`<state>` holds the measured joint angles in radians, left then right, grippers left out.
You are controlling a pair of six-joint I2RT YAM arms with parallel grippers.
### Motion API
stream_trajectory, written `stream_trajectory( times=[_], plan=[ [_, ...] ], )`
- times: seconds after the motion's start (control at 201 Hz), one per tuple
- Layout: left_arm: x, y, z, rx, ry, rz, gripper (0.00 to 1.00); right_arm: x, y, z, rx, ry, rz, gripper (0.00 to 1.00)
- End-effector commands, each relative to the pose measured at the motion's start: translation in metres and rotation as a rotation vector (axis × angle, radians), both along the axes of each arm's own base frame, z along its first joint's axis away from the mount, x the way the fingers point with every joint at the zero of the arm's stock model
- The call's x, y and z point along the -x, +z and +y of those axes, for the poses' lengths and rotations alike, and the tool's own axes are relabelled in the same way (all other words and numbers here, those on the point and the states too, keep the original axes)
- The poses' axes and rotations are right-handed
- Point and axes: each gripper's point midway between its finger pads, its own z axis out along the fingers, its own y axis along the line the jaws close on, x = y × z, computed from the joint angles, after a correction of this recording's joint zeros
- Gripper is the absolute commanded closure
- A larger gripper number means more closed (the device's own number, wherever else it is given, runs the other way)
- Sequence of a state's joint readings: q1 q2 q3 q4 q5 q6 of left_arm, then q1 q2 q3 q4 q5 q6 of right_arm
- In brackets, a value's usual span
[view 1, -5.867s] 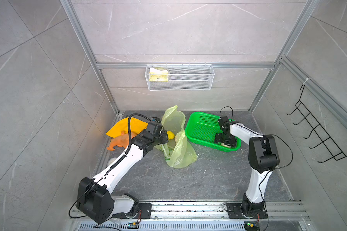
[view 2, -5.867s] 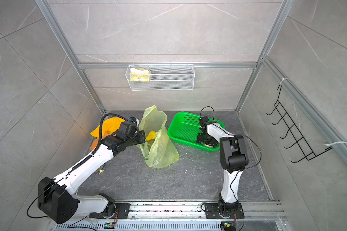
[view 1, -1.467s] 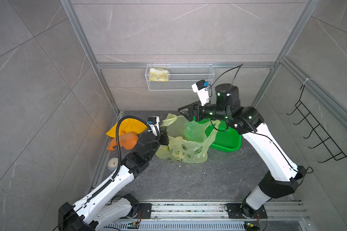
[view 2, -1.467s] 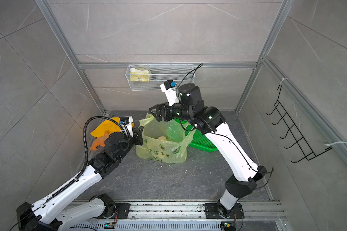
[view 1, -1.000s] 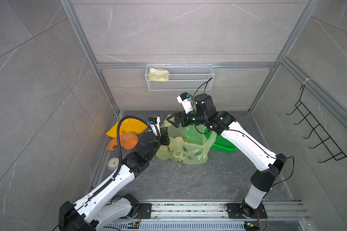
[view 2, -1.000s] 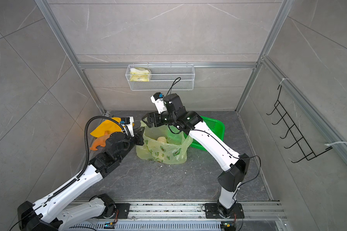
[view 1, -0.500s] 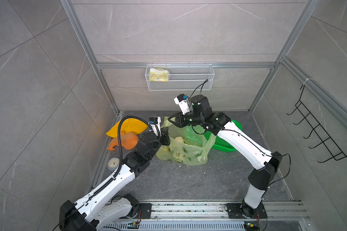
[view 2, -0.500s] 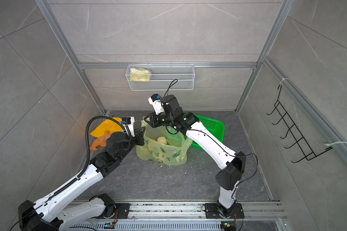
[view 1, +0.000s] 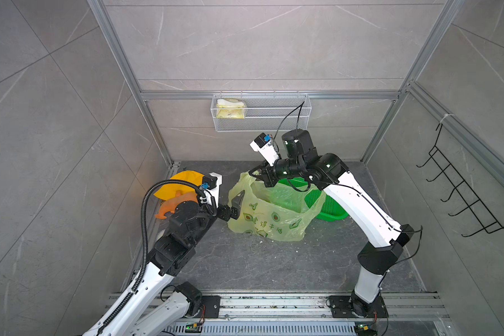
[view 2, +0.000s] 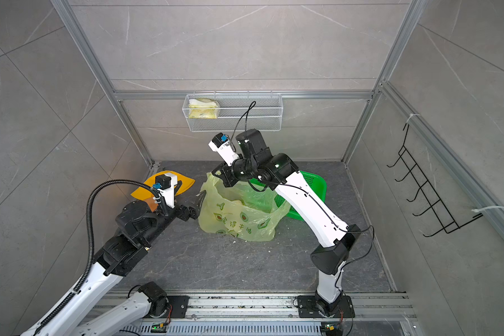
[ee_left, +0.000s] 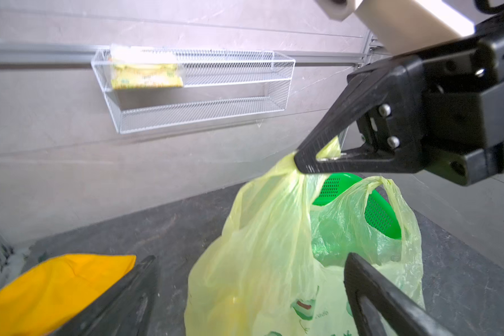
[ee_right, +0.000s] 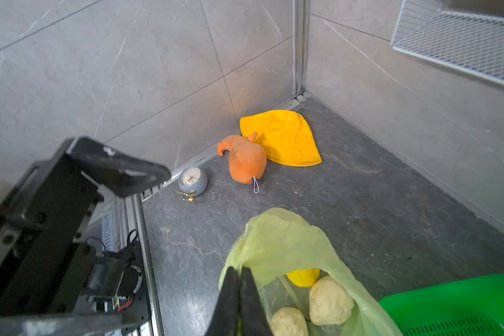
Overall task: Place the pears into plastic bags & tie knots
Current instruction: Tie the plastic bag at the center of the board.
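Three pears [ee_right: 329,301] bagged — tying comes next.
Right gripper [ee_left: 303,164] pinches a handle [ee_left: 285,174] of the avocado-print bag [view 1: 271,212], frame centre; left gripper [view 1: 235,207], spread wide beside it, must likely catch the other.

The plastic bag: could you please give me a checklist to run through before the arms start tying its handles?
1. Pears inside the plastic bag: ok, a yellow pear and two cream pears lie in it.
2. Right tool gripping a handle: ok, it is shut on the pinched handle.
3. Left tool gripping the free handle: not ok, it is open and grips nothing; that loop stands loose.
4. Handles tied together: not ok, they are apart.
5. Green basket emptied: cannot tell, the bag hides most of it.
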<state>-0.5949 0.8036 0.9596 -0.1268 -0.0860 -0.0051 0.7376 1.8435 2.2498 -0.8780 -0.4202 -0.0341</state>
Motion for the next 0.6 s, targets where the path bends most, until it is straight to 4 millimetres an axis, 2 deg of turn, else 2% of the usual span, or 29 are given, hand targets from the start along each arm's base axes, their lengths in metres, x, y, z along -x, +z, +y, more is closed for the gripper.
stream_trajectory(
  times=[0.0,0.159,0.279,0.448,0.592],
  plan=[
    [-0.003,0.015,-0.017,-0.106,-0.124,-0.091,0.00,0.020,-0.001,-0.006,0.061,0.103,-0.017,1.00],
    [-0.020,0.025,-0.028,-0.092,-0.220,-0.100,0.00,0.023,-0.002,-0.008,0.077,0.118,-0.010,1.00],
    [-0.020,0.033,-0.039,-0.088,-0.297,-0.116,0.00,0.024,-0.005,-0.009,0.084,0.117,-0.004,1.00],
    [-0.007,0.039,-0.052,-0.075,-0.421,-0.080,0.00,0.020,-0.010,-0.008,0.096,0.113,-0.001,1.00],
    [0.008,0.036,-0.051,-0.057,-0.462,-0.044,0.00,0.016,-0.012,-0.007,0.101,0.101,-0.009,1.00]
  ],
)
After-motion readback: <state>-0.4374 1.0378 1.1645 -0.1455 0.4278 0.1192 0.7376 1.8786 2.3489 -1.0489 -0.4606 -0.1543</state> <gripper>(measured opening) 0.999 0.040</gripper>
